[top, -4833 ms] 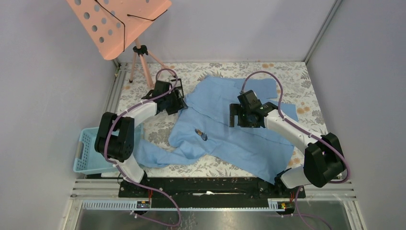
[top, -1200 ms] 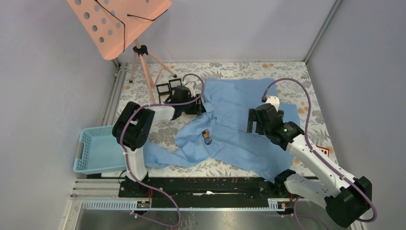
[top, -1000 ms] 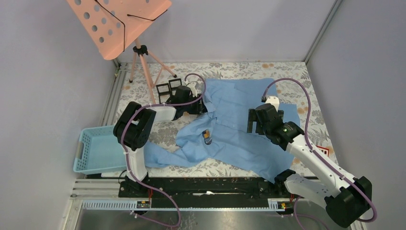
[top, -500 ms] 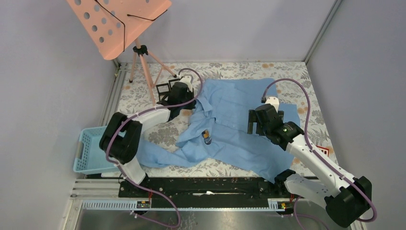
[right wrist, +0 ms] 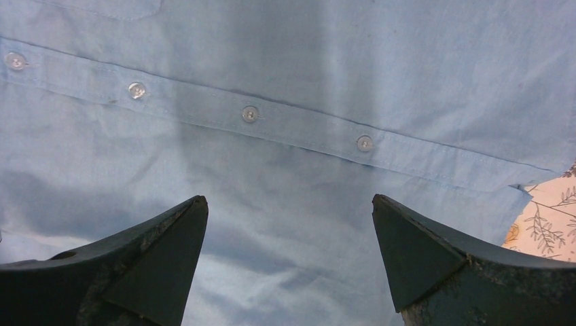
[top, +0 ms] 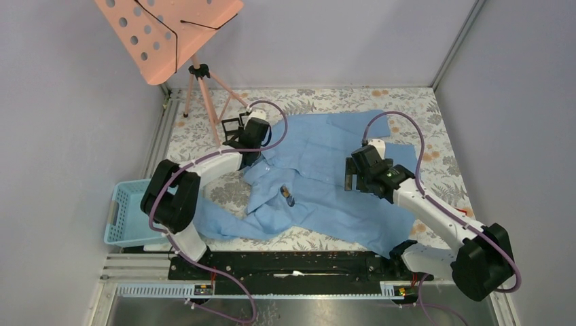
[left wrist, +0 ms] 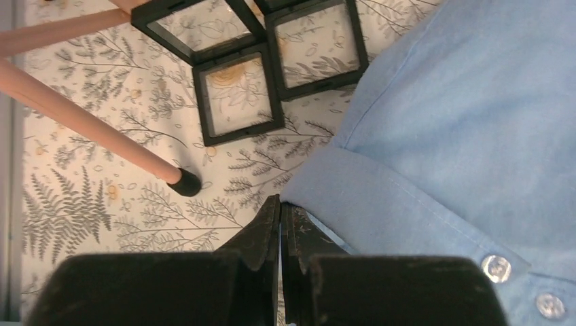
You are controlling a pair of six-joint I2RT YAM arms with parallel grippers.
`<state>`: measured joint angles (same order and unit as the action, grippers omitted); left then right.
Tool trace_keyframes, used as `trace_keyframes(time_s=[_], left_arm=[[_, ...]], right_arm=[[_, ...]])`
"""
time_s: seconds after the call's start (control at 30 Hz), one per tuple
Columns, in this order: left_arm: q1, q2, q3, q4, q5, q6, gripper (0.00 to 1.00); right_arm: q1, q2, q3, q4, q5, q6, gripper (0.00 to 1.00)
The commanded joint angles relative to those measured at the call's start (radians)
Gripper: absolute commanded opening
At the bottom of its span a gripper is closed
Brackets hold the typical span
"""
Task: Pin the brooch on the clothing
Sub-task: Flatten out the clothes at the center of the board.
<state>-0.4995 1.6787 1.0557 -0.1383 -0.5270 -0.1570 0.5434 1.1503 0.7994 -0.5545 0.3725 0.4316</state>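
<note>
The shirt (top: pixel 326 170) is being spread, front up, on the table (top: pixel 197 129); the brooch (top: pixel 288 195) is lying loose on it, not yet pinned, between the two arms. A collar corner is apparently being pinched by the left gripper (left wrist: pixel 280 217), its fingers pressed together, near the black frames (left wrist: pixel 238 95); the right gripper (right wrist: pixel 289 204) is being held wide open above the button strip (right wrist: pixel 250 114), touching nothing. The thin cloth is best being tensioned gently and evenly; otherwise the brooch is being risked sliding off.
</note>
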Motion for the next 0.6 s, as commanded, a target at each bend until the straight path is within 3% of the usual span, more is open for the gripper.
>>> trace_keyframes(time_s=[0.0, 0.17, 0.57], left_arm=[[-0.001, 0.052, 0.104, 0.000, -0.149, 0.061, 0.00], [-0.001, 0.157, 0.233, -0.026, -0.173, 0.101, 0.00], [0.020, 0.473, 0.664, -0.290, -0.170, 0.146, 0.00]], right_arm=[[0.007, 0.051, 0.006, 0.028, 0.004, 0.043, 0.98], [0.007, 0.120, 0.008, 0.028, 0.012, 0.071, 0.99], [-0.001, 0.310, 0.107, -0.004, -0.002, 0.123, 1.00]])
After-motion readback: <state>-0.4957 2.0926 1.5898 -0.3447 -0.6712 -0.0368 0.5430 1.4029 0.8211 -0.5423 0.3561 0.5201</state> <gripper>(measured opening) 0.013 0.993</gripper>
